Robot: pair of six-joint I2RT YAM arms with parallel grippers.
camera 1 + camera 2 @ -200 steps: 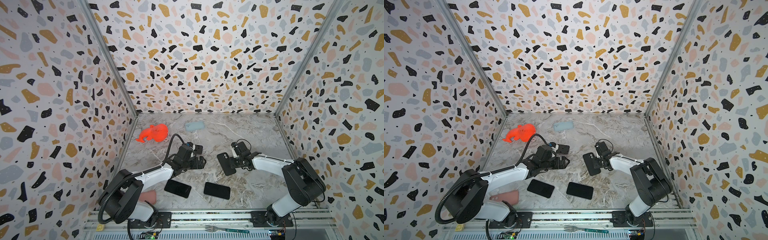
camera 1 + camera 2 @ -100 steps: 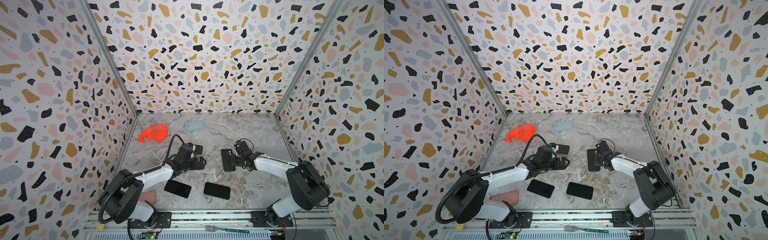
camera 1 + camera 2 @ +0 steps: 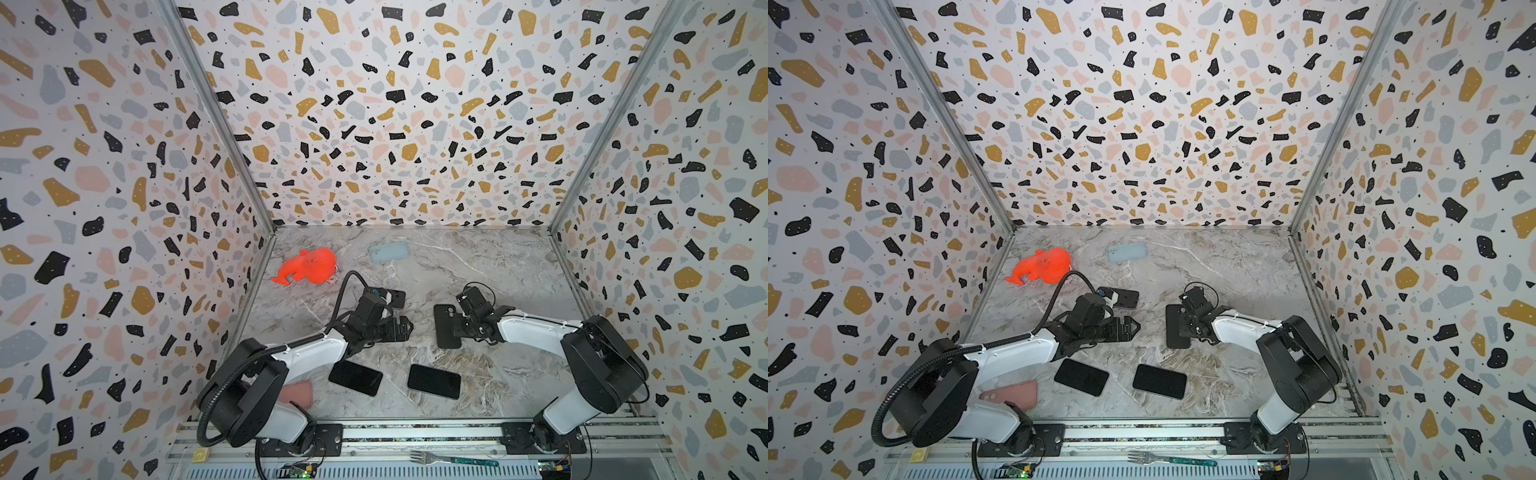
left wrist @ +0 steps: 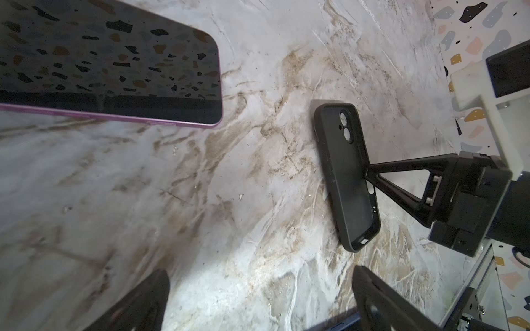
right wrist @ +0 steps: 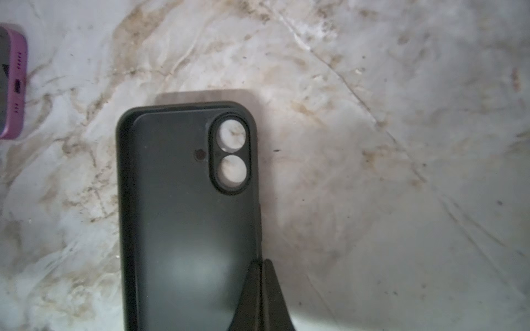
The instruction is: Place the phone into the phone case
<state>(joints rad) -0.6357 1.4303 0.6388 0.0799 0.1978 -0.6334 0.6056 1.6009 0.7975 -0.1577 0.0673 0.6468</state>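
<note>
A black phone case (image 3: 446, 326) (image 3: 1177, 326) lies mid-table with its long axis running front to back. My right gripper (image 3: 459, 328) (image 5: 261, 263) is shut on the thin wall of one long side of the phone case (image 5: 186, 215) (image 4: 345, 172). Two black phones (image 3: 355, 377) (image 3: 434, 381) lie flat near the front edge. A third phone with a purple rim (image 4: 109, 66) (image 3: 395, 297) lies behind my left wrist. My left gripper (image 3: 405, 326) (image 4: 258, 286) hovers open over bare table left of the case, holding nothing.
A pink case (image 3: 297, 395) lies by the left arm's base and a light blue case (image 3: 389, 252) lies near the back wall. An orange toy (image 3: 307, 266) sits at the back left. A fork (image 3: 453, 459) rests on the front rail. Patterned walls enclose three sides.
My right gripper has turned the black case from a slant to square with the table, keeping its grip. The left arm has not moved.
</note>
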